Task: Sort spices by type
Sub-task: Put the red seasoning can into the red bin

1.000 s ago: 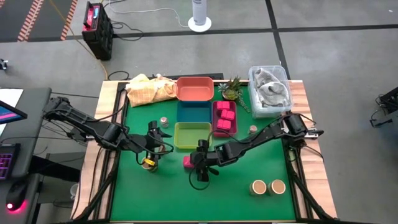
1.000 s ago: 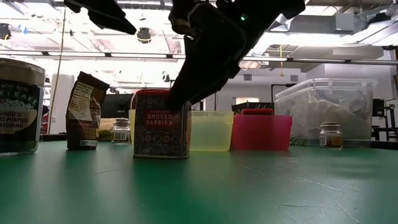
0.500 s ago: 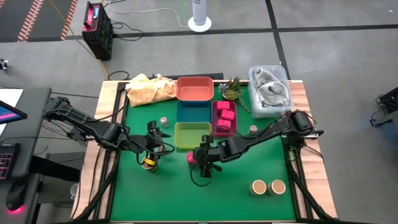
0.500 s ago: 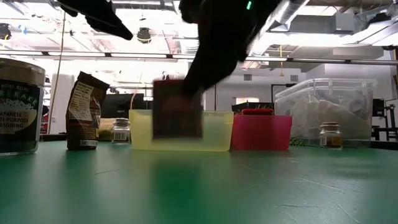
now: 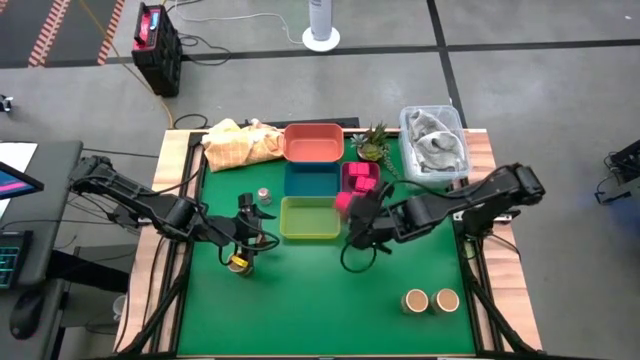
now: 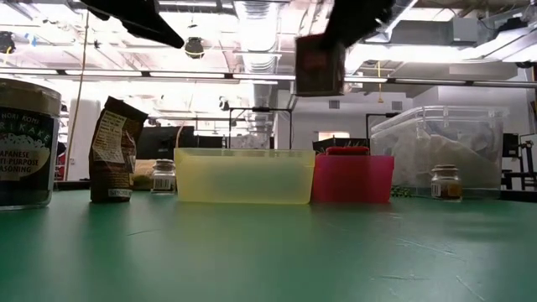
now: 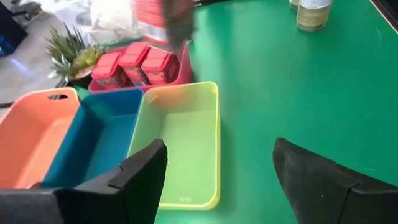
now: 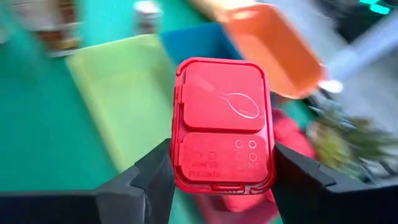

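Observation:
My right gripper (image 5: 350,207) is shut on a pink spice box (image 8: 222,124), held high above the table next to the pink tray (image 5: 348,172). That tray holds more pink boxes (image 7: 140,63). In the low view the box (image 6: 320,65) hangs well above the left edge of the pink tray. Left of the trays my left gripper (image 7: 217,180) stands open and holds nothing, facing the yellow-green tray (image 5: 310,217). Two tan-topped jars (image 5: 431,300) stand at the near right. A small jar (image 5: 264,195) stands to the left of the blue tray (image 5: 311,180). My right gripper pinches the pink box between its two fingers (image 8: 149,180), one on each long side (image 8: 179,168), toward one end of the lid. The fingers slant down from the table's right. The box is lifted clear, its lid facing the wrist camera.
An orange tray (image 5: 313,142) sits beyond the blue one. A small plant (image 5: 375,143), a clear plastic tub (image 5: 435,145) and a yellow cloth (image 5: 240,145) line the far edge. A brown bag (image 6: 113,151) and a big jar (image 6: 25,143) stand at the left in the low view.
My right gripper has lifted the pink box off the table, where it stood in front of the yellow-green tray. It has carried the box up and toward the far right, to the pink tray, turning its wrist on the way.

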Controlling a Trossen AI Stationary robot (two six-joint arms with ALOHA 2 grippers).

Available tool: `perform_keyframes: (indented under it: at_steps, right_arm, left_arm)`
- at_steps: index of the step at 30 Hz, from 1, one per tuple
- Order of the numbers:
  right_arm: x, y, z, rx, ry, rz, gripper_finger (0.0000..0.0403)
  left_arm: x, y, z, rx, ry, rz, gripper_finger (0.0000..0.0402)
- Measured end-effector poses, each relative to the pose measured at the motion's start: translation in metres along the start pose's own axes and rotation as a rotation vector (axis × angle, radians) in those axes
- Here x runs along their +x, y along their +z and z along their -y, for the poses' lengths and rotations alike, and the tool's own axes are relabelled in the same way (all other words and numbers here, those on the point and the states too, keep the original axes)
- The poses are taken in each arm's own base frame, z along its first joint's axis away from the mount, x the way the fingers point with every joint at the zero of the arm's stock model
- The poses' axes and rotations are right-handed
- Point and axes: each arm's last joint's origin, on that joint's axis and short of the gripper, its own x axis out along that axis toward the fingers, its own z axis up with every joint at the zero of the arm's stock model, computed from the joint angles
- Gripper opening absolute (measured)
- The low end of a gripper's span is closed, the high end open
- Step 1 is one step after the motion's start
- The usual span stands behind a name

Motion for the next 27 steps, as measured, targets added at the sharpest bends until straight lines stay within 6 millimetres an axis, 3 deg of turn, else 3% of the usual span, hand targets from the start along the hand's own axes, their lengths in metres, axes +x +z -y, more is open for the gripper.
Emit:
perform_keyframes:
  at_steps: [3,13,27]
  right_arm:
    - [0.009,-0.001,0.007,0.075,-0.105,-0.006,0.0238]
    - [0.075,-0.007,0.003,0.192,-0.279,-0.084,0.0238]
    - [0.074,0.005,0.001,0.296,-0.27,0.056,0.0238]
  left_arm:
    - [0.0,0.002,0.0,0.0,0.0,0.015,0.0278]
    - [0.0,0.002,0.0,-0.015,0.0,0.019,0.0278]
    - [0.0,0.001,0.0,-0.006,0.0,0.008,0.0278]
